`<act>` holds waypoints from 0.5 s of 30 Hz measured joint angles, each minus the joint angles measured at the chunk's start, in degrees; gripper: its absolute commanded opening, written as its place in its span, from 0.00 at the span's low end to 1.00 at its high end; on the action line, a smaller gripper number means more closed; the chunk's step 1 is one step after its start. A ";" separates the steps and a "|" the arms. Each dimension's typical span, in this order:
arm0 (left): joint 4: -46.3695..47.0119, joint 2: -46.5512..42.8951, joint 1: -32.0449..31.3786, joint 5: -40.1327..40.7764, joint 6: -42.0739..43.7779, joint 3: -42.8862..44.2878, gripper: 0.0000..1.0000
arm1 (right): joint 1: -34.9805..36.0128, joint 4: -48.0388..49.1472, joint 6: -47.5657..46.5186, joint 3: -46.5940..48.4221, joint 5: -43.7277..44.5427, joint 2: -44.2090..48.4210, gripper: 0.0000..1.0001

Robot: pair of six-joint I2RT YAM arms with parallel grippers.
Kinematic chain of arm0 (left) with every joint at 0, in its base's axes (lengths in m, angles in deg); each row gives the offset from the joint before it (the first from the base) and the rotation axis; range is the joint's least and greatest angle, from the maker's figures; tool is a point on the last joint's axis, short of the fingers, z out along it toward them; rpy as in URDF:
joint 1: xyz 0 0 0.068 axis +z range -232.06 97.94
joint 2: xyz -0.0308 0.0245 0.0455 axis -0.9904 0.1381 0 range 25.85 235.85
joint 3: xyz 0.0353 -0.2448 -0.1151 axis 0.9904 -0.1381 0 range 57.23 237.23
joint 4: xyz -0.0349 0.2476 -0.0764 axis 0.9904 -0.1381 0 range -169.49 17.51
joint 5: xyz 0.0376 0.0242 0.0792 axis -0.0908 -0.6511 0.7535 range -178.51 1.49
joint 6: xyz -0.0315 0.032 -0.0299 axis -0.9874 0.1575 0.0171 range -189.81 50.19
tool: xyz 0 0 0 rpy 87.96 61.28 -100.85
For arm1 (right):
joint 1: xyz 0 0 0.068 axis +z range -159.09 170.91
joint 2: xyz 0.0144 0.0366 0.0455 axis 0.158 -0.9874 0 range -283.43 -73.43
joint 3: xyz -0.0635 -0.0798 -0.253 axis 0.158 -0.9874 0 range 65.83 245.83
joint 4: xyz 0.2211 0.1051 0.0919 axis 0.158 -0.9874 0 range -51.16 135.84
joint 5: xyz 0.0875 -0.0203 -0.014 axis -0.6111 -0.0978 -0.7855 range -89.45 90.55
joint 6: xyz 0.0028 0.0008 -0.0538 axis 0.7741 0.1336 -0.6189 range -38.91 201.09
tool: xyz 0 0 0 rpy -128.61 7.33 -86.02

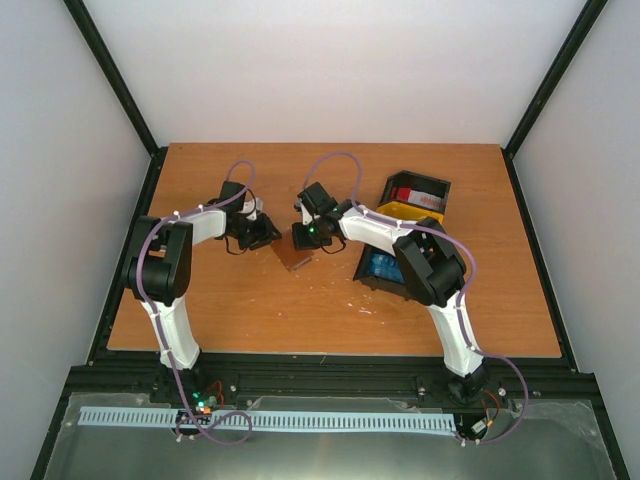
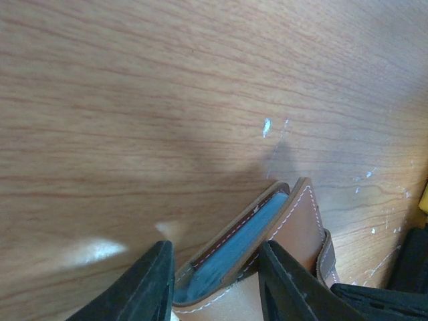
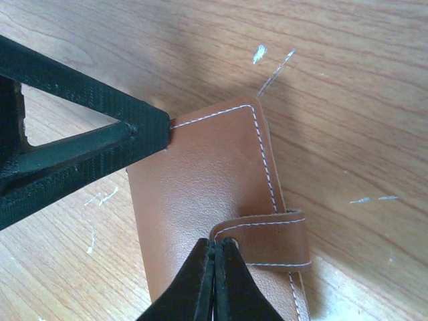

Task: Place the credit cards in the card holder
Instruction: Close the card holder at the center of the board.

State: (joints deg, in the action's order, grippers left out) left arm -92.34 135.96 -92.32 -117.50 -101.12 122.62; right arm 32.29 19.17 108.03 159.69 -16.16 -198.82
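Observation:
The brown card holder [image 1: 293,258] lies mid-table between both arms. In the left wrist view the card holder [image 2: 294,221] gapes slightly, showing a grey-blue inside, and my left gripper [image 2: 215,246] is part open across its near edge with one finger on each side. Seen from the right wrist, one of those left fingers [image 3: 100,140] touches the corner of the holder's [image 3: 200,174] cover. My right gripper [image 3: 215,242] is shut, its tips resting at the end of the strap [image 3: 267,237]. A red and white item and blue plastic packs lie in the trays on the right.
Black trays [image 1: 435,185] with a yellow one [image 1: 395,212] stand at the right, under the right arm's elbow. Black frame rails edge the wooden table [image 1: 200,310]. White scratch marks [image 2: 266,127] dot the wood near the holder.

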 measured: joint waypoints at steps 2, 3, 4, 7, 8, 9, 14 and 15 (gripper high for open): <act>0.04 0.09 0.00 -0.17 0.26 -0.13 0.36 | 0.00 -0.35 -0.15 0.17 -0.28 0.00 0.03; 0.15 0.09 0.00 -0.31 0.39 -0.28 0.36 | -0.02 -0.52 -0.22 0.28 -0.46 0.00 0.03; 0.33 0.09 0.00 -0.42 0.48 -0.42 0.36 | -0.02 -0.74 -0.35 0.44 -0.59 0.00 0.03; 0.66 0.09 0.07 -0.68 0.63 -0.68 0.36 | -0.07 -1.09 -0.63 0.81 -0.92 0.00 0.03; 0.76 0.09 0.11 -0.72 0.63 -0.72 0.36 | -0.07 -1.16 -0.66 0.92 -0.92 -0.02 0.03; 0.81 0.09 0.13 -0.76 0.61 -0.76 0.36 | -0.07 -1.25 -0.70 0.96 -0.94 -0.02 0.03; 0.87 0.09 0.15 -0.76 0.59 -0.79 0.36 | -0.11 -2.19 -1.03 1.40 -1.51 -0.09 0.03; 0.90 0.09 0.15 -0.76 0.59 -0.83 0.36 | -0.11 -2.34 -1.05 1.51 -1.66 -0.15 0.03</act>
State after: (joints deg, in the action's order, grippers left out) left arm -91.45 136.04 -92.17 -118.27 -100.53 121.79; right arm 32.18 16.83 106.98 161.20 -17.82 -198.97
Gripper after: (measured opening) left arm 0.360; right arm 0.030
